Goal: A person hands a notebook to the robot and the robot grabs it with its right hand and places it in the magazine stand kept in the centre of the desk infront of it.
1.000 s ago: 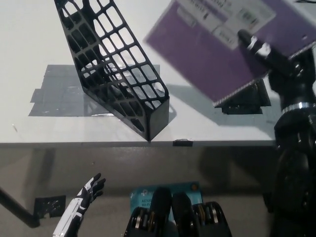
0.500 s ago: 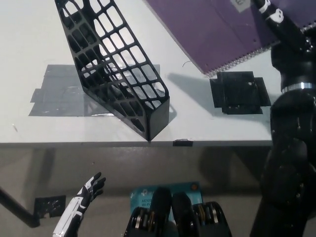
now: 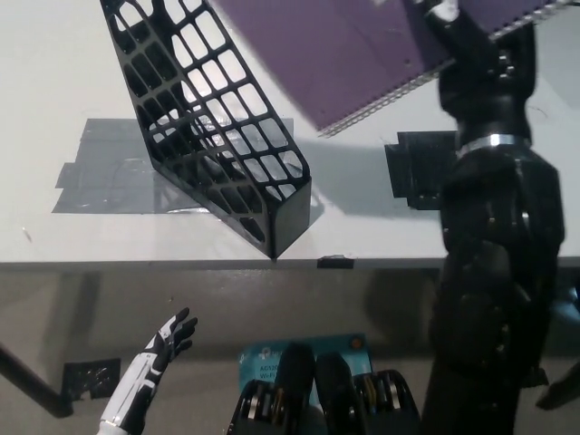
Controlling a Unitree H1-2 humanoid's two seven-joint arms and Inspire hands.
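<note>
A purple spiral-bound notebook (image 3: pixel 344 50) hangs in the air at the top of the head view, its left edge close beside the black mesh magazine stand (image 3: pixel 213 127). My black right hand (image 3: pixel 471 45) is shut on the notebook's right part, the arm rising from the bottom right. The stand rests tilted on the white desk (image 3: pixel 54 100) over a patch of grey tape. My white left hand (image 3: pixel 168 343) rests low at the lower left, below the desk edge, fingers spread and holding nothing.
A black square pad (image 3: pixel 419 168) lies on the desk right of the stand, partly behind my right arm. A small black tab (image 3: pixel 334 263) sits on the desk's front edge. A teal label (image 3: pixel 272 358) lies on the floor below.
My right arm has carried the notebook up and leftward, from the right side to beside the stand's top. The left hand has barely shifted.
</note>
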